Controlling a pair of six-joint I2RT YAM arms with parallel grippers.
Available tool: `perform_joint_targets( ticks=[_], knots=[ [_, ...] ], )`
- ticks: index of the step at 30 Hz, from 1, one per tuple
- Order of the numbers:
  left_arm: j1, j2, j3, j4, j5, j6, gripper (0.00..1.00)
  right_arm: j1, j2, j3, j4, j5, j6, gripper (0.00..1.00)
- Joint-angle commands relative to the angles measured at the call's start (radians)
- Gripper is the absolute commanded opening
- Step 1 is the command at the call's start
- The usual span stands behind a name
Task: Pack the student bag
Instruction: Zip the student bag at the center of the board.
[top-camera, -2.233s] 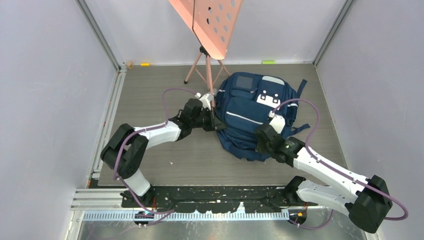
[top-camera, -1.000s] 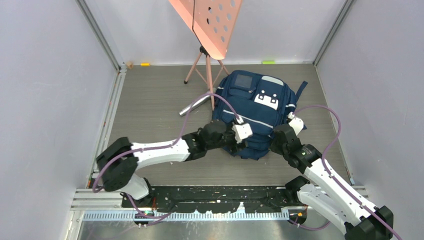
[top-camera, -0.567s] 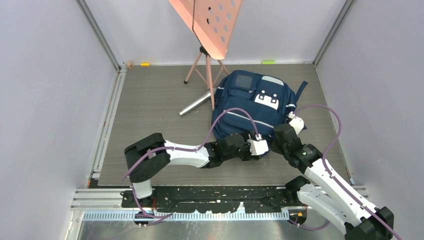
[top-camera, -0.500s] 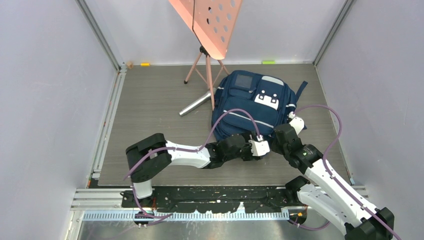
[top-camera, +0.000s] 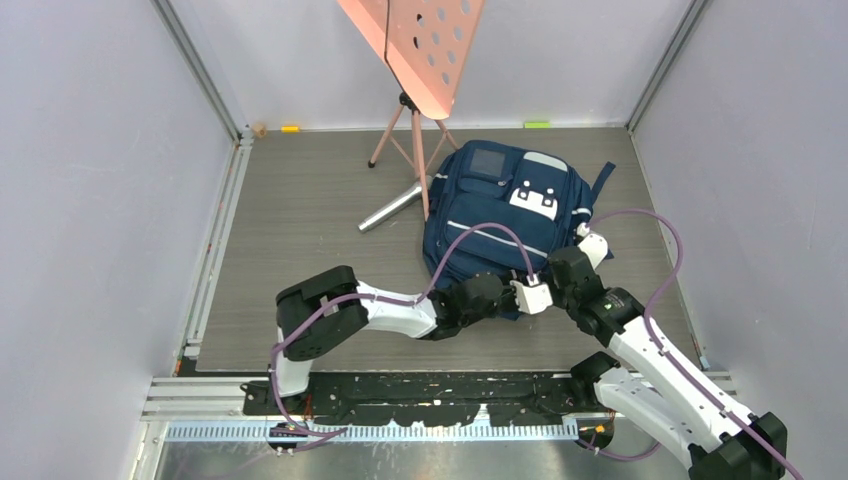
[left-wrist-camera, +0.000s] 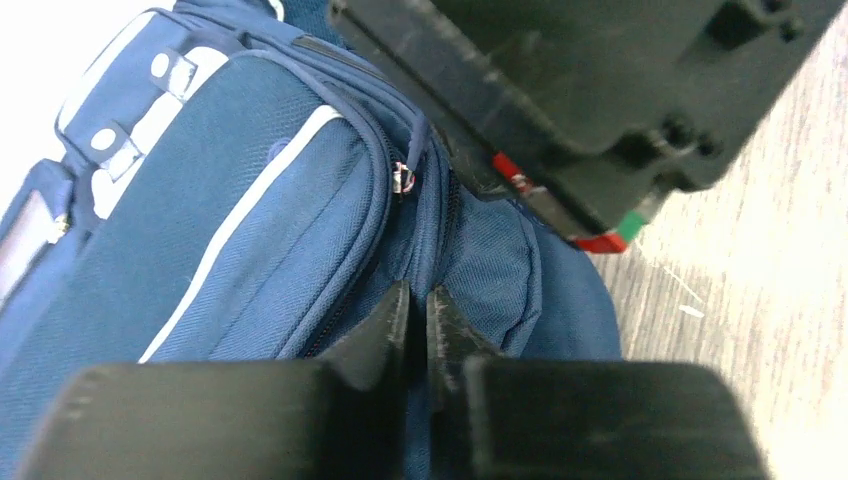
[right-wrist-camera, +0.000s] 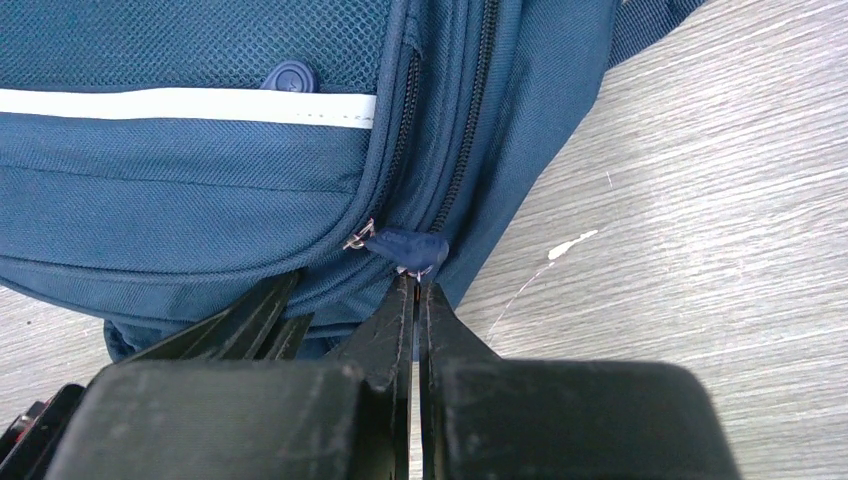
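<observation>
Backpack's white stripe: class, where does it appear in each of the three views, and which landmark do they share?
Top external: white stripe slants across the backpack, centre.
Left wrist: white stripe runs diagonally, left of centre.
Right wrist: white stripe lies level, upper left.
Shared landmark: grey floor.

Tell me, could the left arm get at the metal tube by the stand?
Probably yes, after the left pincer releases the backpack: the metal tube lies on that arm's side, bare floor between.
</observation>
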Motion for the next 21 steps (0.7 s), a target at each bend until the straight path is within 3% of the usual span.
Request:
perform_joint_targets(
  ticks=[1, 7, 21],
  knots=[
    [-0.004, -0.006, 0.018, 0.110, -0.138, 0.029, 0.00, -0.004, 0.020, 0.043, 0.038, 0.021, 0.014, 0.00],
    [-0.004, -0.123, -0.058, 0.079, -0.213, -0.030, 0.00, -0.029, 0.114, 0.078, 0.044, 0.052, -0.019, 0.00],
    [-0.004, -0.277, -0.245, 0.097, -0.157, -0.191, 0.00, -0.197, 0.154, 0.123, 0.139, -0.019, -0.146, 0.00]
  ],
)
